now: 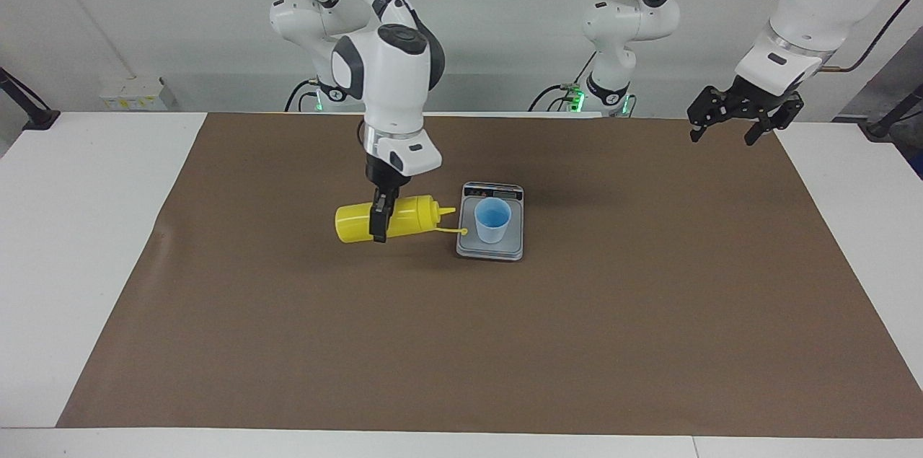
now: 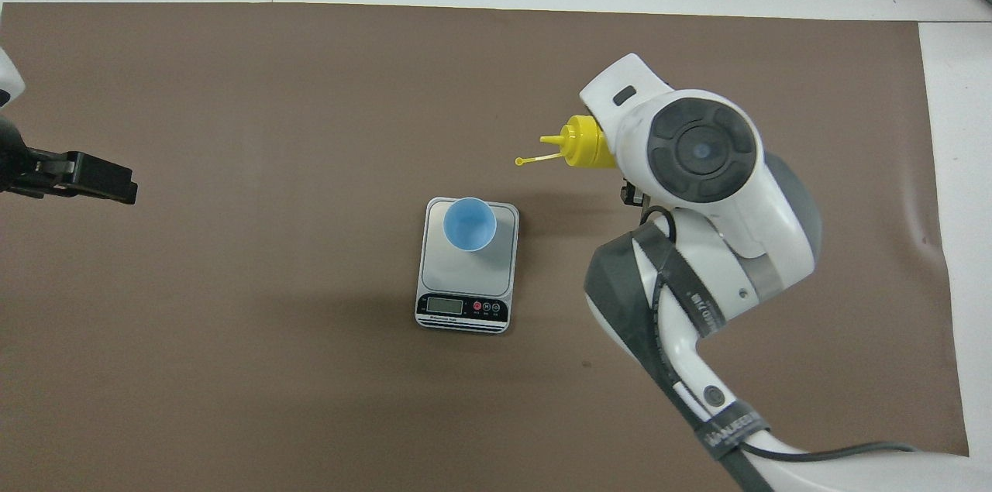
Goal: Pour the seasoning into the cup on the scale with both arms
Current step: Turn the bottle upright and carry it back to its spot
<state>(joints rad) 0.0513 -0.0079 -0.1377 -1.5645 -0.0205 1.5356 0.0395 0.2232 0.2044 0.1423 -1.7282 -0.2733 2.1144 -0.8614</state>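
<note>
Seasoning (image 1: 404, 219) lies level in the right hand (image 1: 380, 221), whose fingers are clamped across the middle of the yellow bottle. It hangs over the brown mat (image 1: 288, 314), beside the scale (image 1: 490, 247) toward the right arm's end of the table (image 1: 86, 227). Its nozzle points at the scale, and the tethered cap (image 1: 452, 231) dangles just short of the scale's edge. On the scale's platform the blue cup (image 1: 493, 220) stands upright, apart from the bottle. Over the mat's corner at the left arm's end, the left hand (image 1: 728, 128) waits in the air with fingers spread, holding nothing.
</note>
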